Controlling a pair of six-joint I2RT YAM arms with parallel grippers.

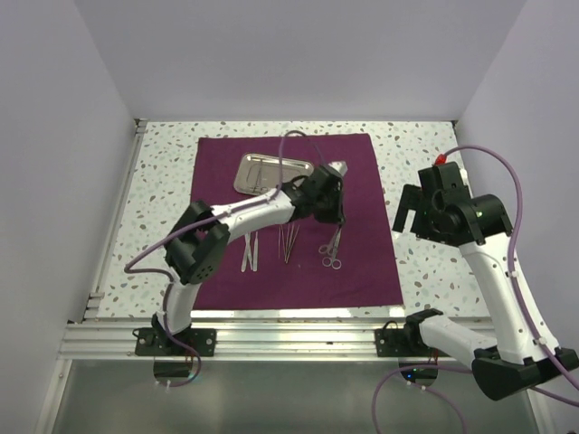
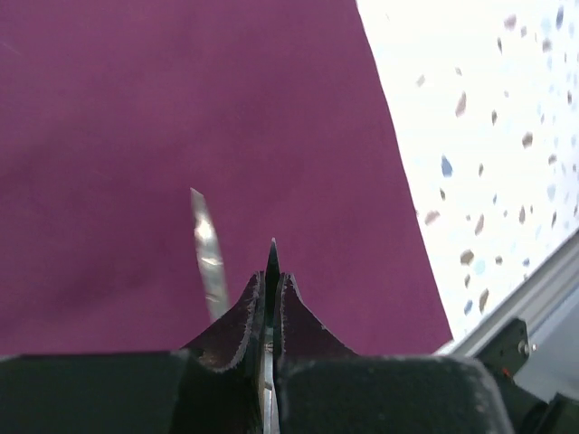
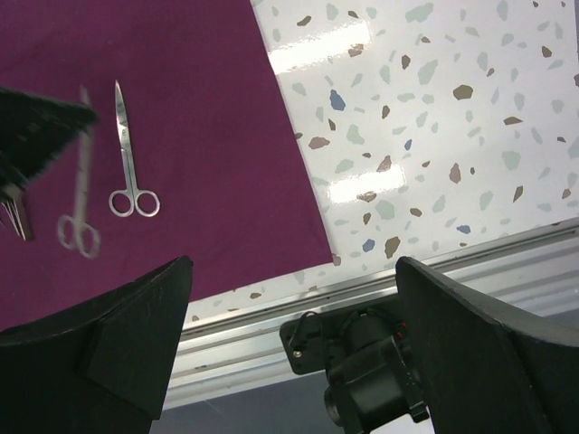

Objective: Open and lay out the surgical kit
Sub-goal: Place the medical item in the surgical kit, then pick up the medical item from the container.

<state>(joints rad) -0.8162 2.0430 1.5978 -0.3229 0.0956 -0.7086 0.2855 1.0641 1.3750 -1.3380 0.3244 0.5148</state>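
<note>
My left pincer (image 2: 271, 276) is clamped shut on a slim piece of steel. I judge it to be the ring-handled forceps (image 3: 81, 163) that shows blurred just under that pincer in the right wrist view. My right pincer (image 3: 298, 348) stands wide apart with nothing in it, over bare table (image 1: 163, 172) near the right edge, clear of the cloth.

The cloth wrap (image 1: 362, 271) is spread flat across the middle of the table. The steel tray (image 1: 249, 185) sits on it toward the far edge. A row runs along the half nearer the near edge: tweezers (image 1: 249, 253), thin probes (image 1: 288, 242), then a pair (image 3: 127, 154) of scissors lying flat.

As I read it, the step is setting the held forceps down in that row. To do it well I should come down with the shaft parallel to the pair of scissors, rings toward the near edge, beside it and not across it. I should let go only once the steel rests on the cloth, so it neither bounces nor drags the weave.

Room is best toward the cloth's right border, where plain purple lies between the row and the speckled table. The near metal rail sits close behind the cloth's hem.
</note>
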